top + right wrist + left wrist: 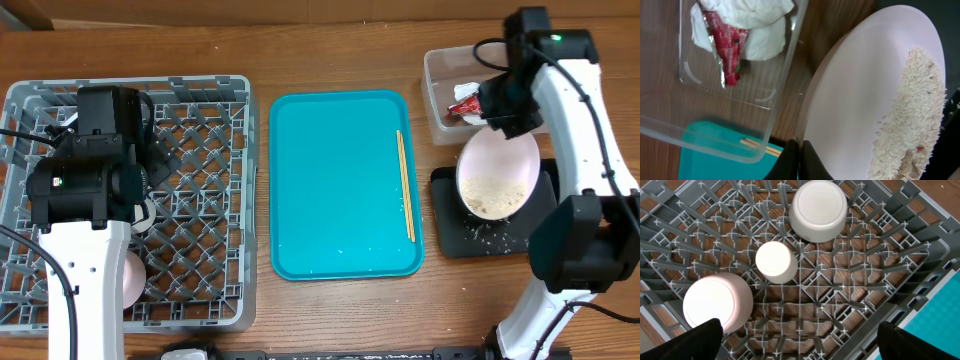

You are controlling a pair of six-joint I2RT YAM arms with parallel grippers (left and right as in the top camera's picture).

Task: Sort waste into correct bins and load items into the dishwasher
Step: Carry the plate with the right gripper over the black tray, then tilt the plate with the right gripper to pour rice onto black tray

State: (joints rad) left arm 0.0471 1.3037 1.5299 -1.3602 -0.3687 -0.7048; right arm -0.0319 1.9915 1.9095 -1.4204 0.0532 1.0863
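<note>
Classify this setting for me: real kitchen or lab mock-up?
Probably a lab tabletop staged as a dish-clearing station: a wooden table, a grey dish rack holding upturned white dishes, a clear tub of trash, and a rice-covered plate in the right gripper.

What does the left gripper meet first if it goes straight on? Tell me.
Likely the dish rack lattice floor, in the gap beside the small cup; the left gripper is open, depth unclear.

Clear plastic tub (705, 92), crumpled paper napkin (762, 30) — glossy plate (850, 90) (smooth).
</note>
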